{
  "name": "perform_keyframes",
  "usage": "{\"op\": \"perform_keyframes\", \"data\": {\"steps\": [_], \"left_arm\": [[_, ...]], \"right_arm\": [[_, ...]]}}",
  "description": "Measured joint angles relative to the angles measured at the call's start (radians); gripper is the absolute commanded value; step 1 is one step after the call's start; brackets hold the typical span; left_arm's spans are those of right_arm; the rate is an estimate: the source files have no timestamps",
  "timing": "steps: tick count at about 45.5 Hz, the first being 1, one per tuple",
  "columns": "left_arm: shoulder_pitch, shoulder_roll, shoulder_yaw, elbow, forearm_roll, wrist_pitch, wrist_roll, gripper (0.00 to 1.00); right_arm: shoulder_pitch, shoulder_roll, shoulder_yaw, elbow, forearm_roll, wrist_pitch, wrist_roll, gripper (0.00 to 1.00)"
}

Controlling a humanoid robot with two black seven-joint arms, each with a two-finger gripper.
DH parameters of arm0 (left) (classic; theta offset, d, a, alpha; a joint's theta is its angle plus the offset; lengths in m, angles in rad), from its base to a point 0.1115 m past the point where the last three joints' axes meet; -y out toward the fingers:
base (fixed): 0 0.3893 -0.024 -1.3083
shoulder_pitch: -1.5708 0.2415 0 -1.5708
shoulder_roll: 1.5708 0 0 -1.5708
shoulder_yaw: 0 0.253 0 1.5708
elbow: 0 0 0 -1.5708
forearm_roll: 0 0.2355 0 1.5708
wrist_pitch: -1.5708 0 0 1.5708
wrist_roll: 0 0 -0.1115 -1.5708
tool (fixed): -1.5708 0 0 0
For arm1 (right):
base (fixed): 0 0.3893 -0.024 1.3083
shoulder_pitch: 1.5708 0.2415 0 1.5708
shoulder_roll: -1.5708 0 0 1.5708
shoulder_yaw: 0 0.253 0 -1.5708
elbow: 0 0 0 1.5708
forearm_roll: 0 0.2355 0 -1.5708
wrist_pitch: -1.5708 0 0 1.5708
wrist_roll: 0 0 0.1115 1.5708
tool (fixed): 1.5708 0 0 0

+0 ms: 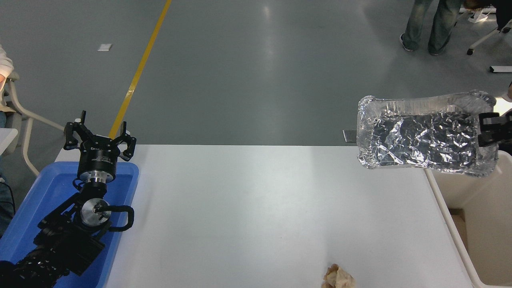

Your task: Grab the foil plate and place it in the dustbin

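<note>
right gripper (485,130) holds foil plate (424,134) aloft beside dustbin (464,188).

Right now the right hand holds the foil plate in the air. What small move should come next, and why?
Probably carry it a little further right. The right hand grips the foil plate by its right end, but most of it hangs over the table, not the dustbin.

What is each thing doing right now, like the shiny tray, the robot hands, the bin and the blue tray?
foil plate: held up in the air, off the table, roughly level.
right gripper: shut on the foil plate's right rim.
left gripper: open, parked above the blue tray.
dustbin: open-topped, beside the table's right edge.
blue tray: flat on the table, under the left arm.
brown paper wad: crumpled, lying at the table's near edge.
</note>
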Motion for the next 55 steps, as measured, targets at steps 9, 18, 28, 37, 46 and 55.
{"op": "perform_keyframes", "data": {"steps": [9,18,28,37,46,55], "left_arm": [[0.000,0.000,0.000,0.000,0.000,0.000,0.000,0.99],[0.000,0.000,-0.001,0.000,-0.001,0.000,0.000,0.99],[0.000,0.000,-0.001,0.000,-0.001,0.000,-0.001,0.99],[0.000,0.000,-0.002,0.000,-0.002,0.000,-0.001,0.99],[0.000,0.000,-0.002,0.000,-0.001,0.000,-0.001,0.99],[0.000,0.000,-0.002,0.000,-0.002,0.000,-0.001,0.99]], "right_arm": [[-0.017,-0.079,-0.045,-0.103,-0.141,0.006,0.019,0.00],[-0.144,-0.259,-0.029,-0.324,-0.328,-0.027,0.038,0.00],[-0.527,-0.407,0.125,-0.590,-0.393,-0.207,0.058,0.00],[-1.057,-0.405,0.459,-0.774,-0.252,-0.351,0.061,0.00],[-1.553,-0.248,0.790,-1.029,-0.027,-0.444,0.056,0.00],[-1.854,-0.062,0.954,-1.268,0.222,-0.488,0.046,0.00]]}}
